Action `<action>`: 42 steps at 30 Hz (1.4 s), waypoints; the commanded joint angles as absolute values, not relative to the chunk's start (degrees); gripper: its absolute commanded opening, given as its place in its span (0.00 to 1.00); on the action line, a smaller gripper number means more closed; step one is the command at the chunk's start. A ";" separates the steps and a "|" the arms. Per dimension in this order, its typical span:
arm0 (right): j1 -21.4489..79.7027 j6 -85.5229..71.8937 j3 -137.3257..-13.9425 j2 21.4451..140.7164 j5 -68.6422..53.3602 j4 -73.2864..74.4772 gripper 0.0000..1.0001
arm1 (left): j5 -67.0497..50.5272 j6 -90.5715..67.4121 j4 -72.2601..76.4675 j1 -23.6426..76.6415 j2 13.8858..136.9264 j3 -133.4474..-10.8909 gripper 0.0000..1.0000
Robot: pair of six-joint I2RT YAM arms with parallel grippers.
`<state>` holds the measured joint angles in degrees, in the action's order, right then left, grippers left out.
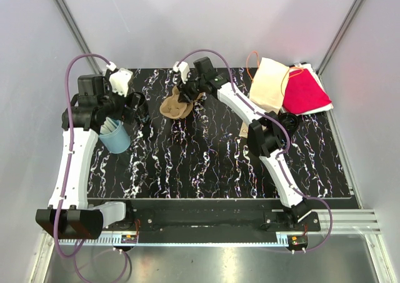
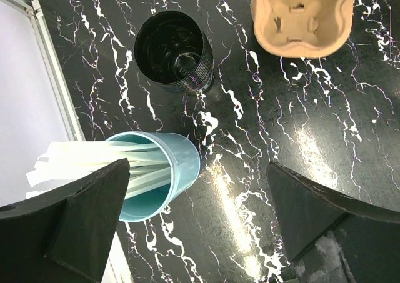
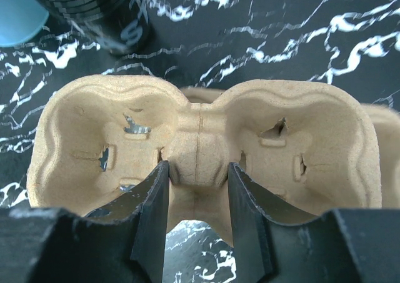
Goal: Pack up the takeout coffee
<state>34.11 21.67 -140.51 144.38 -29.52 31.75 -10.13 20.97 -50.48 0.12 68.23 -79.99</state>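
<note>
We judge the packing to be at an early stage: our right gripper (image 3: 197,170) has its jaws closed on the middle ridge of the cardboard carrier (image 3: 300,139), near the back of the table (image 1: 219,164), and both wells are empty. The black cup (image 2: 174,50) stands apart on the table, not yet in the carrier. Our left gripper (image 2: 199,167) hangs with jaws wide, holding nothing, above the teal cup (image 2: 181,164) of stirrers.
</note>
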 commanded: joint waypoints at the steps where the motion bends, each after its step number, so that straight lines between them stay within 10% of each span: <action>1: 34.63 22.94 -139.66 140.18 -28.92 31.46 0.18 | -11.60 20.22 -47.81 0.09 66.62 -79.81 0.99; 21: 34.89 24.61 -140.10 140.97 -29.27 31.99 0.66 | -11.78 20.22 -47.81 0.09 66.97 -79.98 0.99; 42: 35.86 26.72 -142.91 143.88 -28.57 36.21 0.63 | -11.78 20.48 -47.81 0.09 67.59 -79.89 0.99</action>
